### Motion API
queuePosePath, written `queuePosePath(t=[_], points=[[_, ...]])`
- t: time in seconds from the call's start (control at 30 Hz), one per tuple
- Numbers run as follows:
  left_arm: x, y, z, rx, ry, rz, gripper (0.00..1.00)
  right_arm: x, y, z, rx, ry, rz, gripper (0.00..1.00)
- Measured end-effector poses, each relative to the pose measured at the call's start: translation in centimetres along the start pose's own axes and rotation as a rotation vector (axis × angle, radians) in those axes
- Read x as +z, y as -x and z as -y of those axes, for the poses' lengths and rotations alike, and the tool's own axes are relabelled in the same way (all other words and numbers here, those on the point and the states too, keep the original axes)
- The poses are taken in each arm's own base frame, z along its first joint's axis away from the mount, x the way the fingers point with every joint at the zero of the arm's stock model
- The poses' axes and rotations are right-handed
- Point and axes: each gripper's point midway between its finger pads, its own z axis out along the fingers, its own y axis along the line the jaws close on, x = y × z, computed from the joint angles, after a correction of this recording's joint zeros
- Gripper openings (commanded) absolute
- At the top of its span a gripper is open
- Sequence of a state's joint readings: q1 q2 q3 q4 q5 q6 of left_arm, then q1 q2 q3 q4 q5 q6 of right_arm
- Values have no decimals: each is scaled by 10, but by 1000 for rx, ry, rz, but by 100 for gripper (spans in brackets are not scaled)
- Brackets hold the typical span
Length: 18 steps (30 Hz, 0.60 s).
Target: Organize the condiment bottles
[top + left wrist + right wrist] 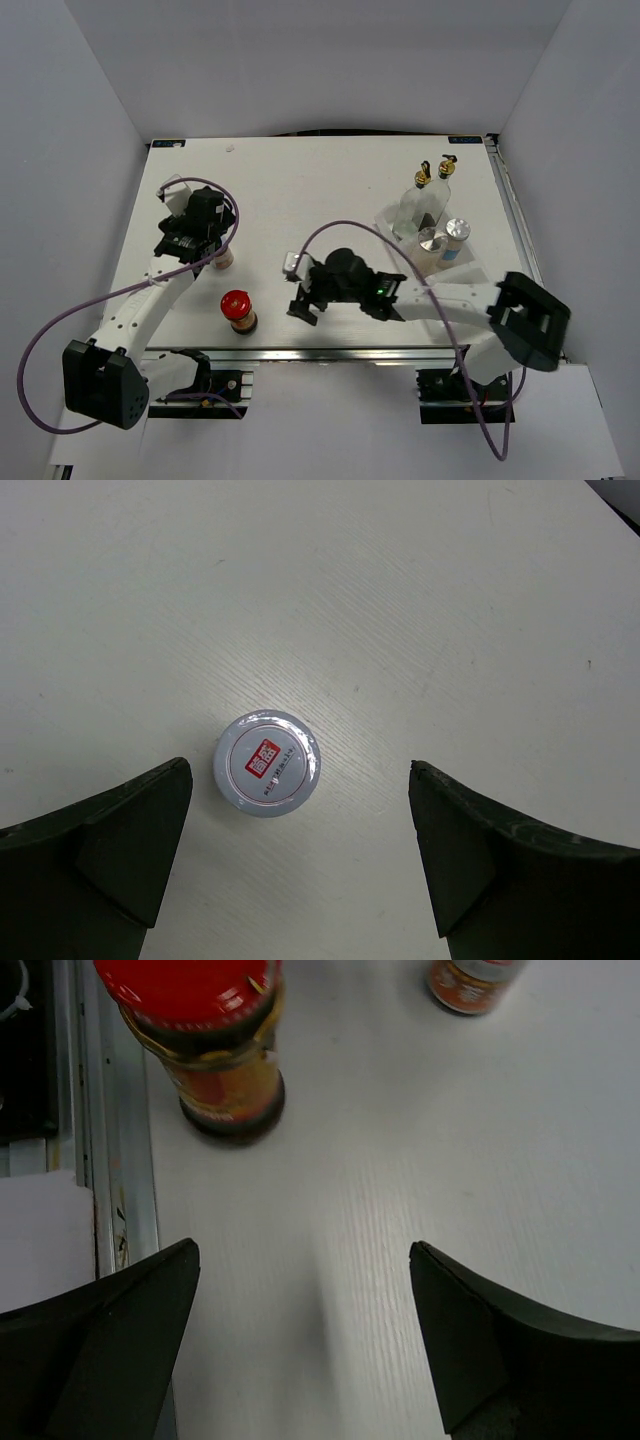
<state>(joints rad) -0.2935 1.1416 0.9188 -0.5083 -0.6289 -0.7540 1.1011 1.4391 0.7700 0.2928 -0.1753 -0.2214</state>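
In the left wrist view a small white-lidded jar point(267, 762) with a red label stands upright on the table, below my open left gripper point(298, 770) and nearer the left finger. From above, the left gripper point(205, 240) hovers over this jar point(223, 261). The red-lidded dark jar point(238, 311) stands near the front edge. My right gripper point(303, 303) is open and empty to its right, pointing at it. In the right wrist view the gripper point(303, 1248) faces the red-lidded jar point(215, 1060). Two glass bottles point(422, 200) and two silver-capped shakers point(434, 243) stand at the right.
The white compartmented tray point(392, 215) holds the bottles and shakers at the back right. A metal rail point(100, 1160) runs along the table's front edge, close to the red-lidded jar. The white-lidded jar's orange body point(470, 982) shows at the top of the right wrist view.
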Motion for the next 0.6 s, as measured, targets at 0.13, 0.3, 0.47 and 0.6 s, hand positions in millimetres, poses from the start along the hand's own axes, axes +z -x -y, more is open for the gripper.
queuePosePath(t=[0.13,0.3,0.47,0.6], points=[[1,-5,-7,7,24,-6,98,49,5,-28,-42,83,-3,89],[2,-7,-10,3,34,-8,98,91,21,-49,-54,128,54,90],[2,-11,-14,4,42,-12,98,117,34,-55,-55,148,95,90],[1,-8,-23,0,79,9,98,133,47,-57,-51,148,117,88]])
